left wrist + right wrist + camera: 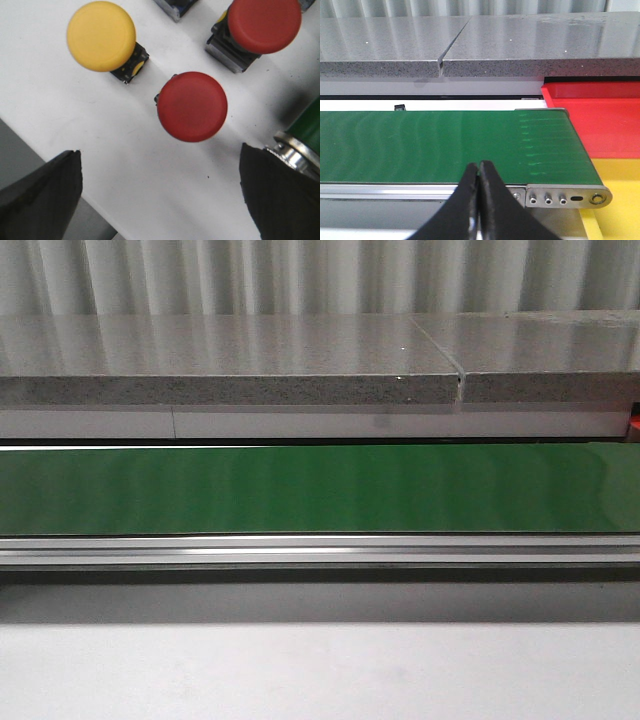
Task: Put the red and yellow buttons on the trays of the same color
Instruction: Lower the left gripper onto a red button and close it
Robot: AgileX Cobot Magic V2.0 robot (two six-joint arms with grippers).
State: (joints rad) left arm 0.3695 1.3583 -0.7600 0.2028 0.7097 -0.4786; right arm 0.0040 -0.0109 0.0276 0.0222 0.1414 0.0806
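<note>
Beyond the right gripper (479,172) and off to its side, a red tray (600,120) is sitting just past the end of the green conveyor belt (445,145), with a yellow tray (620,200) lying next to it, nearer the gripper; the parts of both trays that are showing are holding nothing. The right gripper's black fingers are pressing together with nothing between them, hovering over the belt's metal edge. The left gripper (160,195) is standing wide apart, its two dark, matte fingers (40,200) framing a white table surface (60,120). Just ahead of its gap a red button (192,106) is standing, its round, smooth, dome-like cap facing the camera. Farther ahead, a yellow button (101,36) is showing the same mushroom cap over a black base, and a second red button (264,24) is sitting on a grey metal-looking block. In the front view the belt is running smooth and glossy beneath a speckled stone-like counter (230,360).
</note>
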